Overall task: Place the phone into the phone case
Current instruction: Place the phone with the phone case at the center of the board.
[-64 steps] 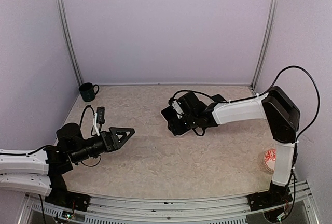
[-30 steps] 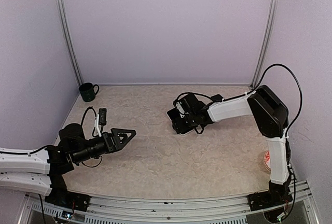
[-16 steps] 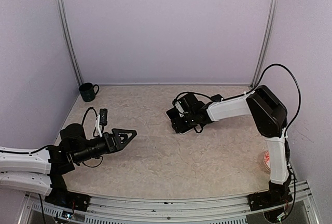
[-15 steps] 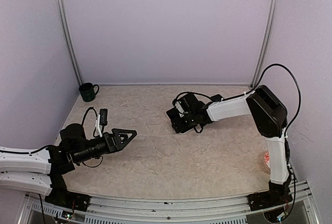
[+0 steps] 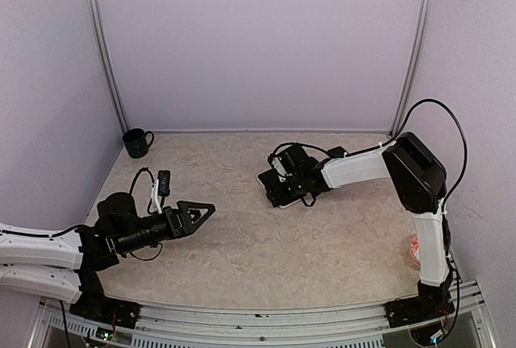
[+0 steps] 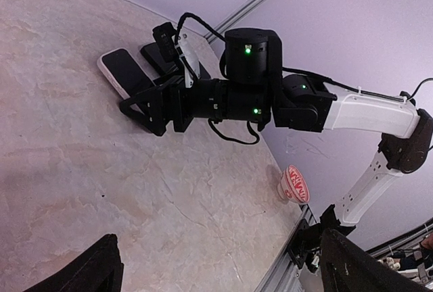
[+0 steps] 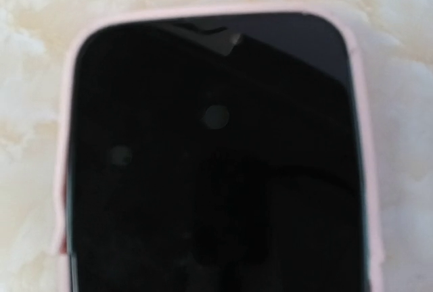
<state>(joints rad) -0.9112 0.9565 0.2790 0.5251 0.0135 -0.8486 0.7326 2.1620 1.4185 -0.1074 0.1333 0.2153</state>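
A dark mug (image 5: pixel 137 142) stands well apart from the left claw (image 5: pixel 201 211), off to its left near the back corner of the tabletop (image 5: pixel 242 259), and plays no part here. The left claw hangs well above the tabletop with its 2 fingers spread as wide as they go and nothing between them; it points across at the right arm, and the phone lies well ahead of it and a little to its right. The right claw (image 5: pixel 278 189) is by far the nearer of the 2: it sits directly over the phone (image 7: pixel 216 157), fingers parted wide and gripping nothing that I can see, since neither finger shows in its own camera. Directly below that claw the black screen fills the view, with the pink phone case (image 7: pixel 64 170) wrapping the rounded far end and both sides, so this end looks seated to me; the opposite end is out of frame and I cannot tell how it sits. The phone's long axis runs in line with the right claw's reach, so any pressing down falls to that arm. Behind the right claw, near its arm's base, stands a red-and-white cup (image 5: pixel 416 249), well apart.
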